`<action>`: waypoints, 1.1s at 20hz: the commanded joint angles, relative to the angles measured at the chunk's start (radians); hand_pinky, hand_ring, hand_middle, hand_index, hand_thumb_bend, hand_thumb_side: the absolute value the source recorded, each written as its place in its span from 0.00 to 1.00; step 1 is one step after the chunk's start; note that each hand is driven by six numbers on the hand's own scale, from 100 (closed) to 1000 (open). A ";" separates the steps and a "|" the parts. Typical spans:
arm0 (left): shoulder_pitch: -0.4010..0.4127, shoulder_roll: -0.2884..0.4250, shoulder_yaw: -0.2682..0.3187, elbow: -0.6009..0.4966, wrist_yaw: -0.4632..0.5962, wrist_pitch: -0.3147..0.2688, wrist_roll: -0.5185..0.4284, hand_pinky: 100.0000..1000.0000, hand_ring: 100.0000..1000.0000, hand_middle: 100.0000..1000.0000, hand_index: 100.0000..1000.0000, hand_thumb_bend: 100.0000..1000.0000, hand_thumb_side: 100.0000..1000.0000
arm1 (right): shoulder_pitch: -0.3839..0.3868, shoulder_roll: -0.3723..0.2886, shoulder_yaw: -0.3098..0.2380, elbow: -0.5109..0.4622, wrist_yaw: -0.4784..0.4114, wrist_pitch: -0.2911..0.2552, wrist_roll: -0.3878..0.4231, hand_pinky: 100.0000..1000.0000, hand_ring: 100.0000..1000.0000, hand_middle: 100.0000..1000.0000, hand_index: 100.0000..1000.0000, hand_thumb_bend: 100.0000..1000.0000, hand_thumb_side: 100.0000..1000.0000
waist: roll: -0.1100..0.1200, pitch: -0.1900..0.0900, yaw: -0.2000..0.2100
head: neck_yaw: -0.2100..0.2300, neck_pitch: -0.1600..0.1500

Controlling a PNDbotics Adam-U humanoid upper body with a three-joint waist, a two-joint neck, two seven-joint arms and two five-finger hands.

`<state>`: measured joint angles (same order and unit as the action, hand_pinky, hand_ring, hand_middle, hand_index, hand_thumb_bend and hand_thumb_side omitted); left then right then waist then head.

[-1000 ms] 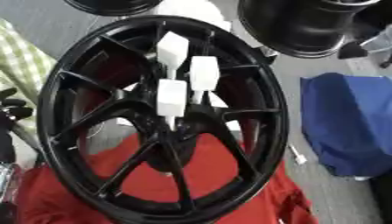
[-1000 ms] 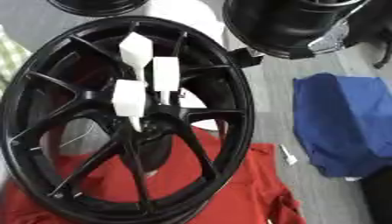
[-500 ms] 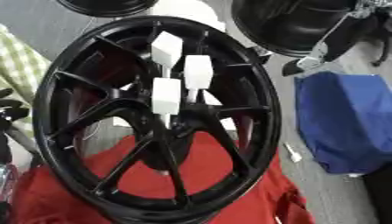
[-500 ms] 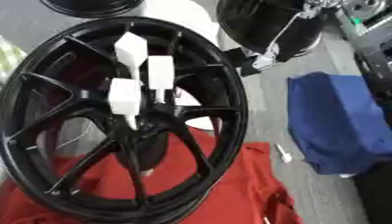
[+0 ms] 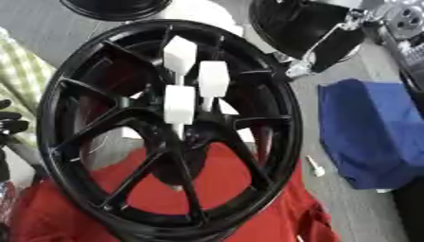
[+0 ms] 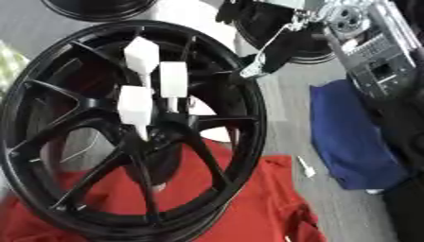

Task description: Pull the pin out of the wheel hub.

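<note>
A black spoked wheel (image 5: 83,94) lies tilted on a red cloth (image 5: 248,212). Three white block-headed pins stand close together in its hub: one at the top (image 5: 180,54), one at the right (image 5: 213,80) and one lower down (image 5: 179,106). My right hand (image 6: 255,64) reaches in from the upper right, its slim silver and black parts just above the wheel's upper right rim, clear of the pins. Its arm (image 6: 364,42) fills the upper right corner. My left hand (image 5: 10,124) shows at the left edge beside the rim, fingers relaxed, holding nothing.
A blue cloth (image 5: 373,132) lies right of the wheel on the grey floor. A small white pin-like piece (image 5: 316,166) rests between it and the red cloth. Two more black wheels (image 5: 298,28) (image 5: 116,7) sit at the top. A green checked cloth (image 5: 21,80) is at the left.
My right arm has come in from the upper right and down toward the wheel's upper right rim. The view has shifted a little. The pins and my left hand have not moved.
</note>
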<state>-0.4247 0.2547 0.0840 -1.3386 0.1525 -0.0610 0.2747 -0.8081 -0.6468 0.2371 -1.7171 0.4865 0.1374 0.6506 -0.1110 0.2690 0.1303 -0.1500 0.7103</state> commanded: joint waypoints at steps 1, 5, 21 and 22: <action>-0.019 0.004 -0.004 -0.010 0.002 0.000 -0.005 0.61 0.46 0.42 0.68 0.06 0.98 | -0.008 0.000 0.011 -0.019 0.002 0.046 -0.019 0.72 0.79 0.69 0.78 0.64 0.16 | 0.005 -0.022 0.005 | -0.013 0.004; -0.025 -0.002 -0.007 -0.010 0.003 0.002 -0.008 0.61 0.46 0.42 0.68 0.06 0.99 | -0.006 0.022 0.031 -0.023 -0.030 0.107 -0.019 0.71 0.80 0.69 0.79 0.63 0.16 | 0.006 -0.018 0.016 | -0.019 -0.002; -0.039 -0.036 -0.019 -0.005 0.005 0.012 -0.018 0.61 0.46 0.43 0.68 0.08 0.99 | -0.017 0.037 0.068 -0.049 -0.101 0.231 -0.009 0.69 0.79 0.68 0.79 0.61 0.17 | -0.004 -0.028 0.050 | -0.058 0.040; -0.040 -0.037 -0.019 -0.005 0.005 0.012 -0.018 0.61 0.46 0.43 0.68 0.08 0.99 | -0.016 0.038 0.069 -0.049 -0.103 0.236 -0.008 0.69 0.79 0.68 0.79 0.61 0.17 | -0.005 -0.028 0.052 | -0.061 0.043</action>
<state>-0.4495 0.2109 0.0683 -1.3325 0.1567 -0.0480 0.2607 -0.8085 -0.5941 0.3127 -1.7481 0.3918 0.3650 0.6439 -0.1215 0.2667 0.1824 -0.2048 0.7469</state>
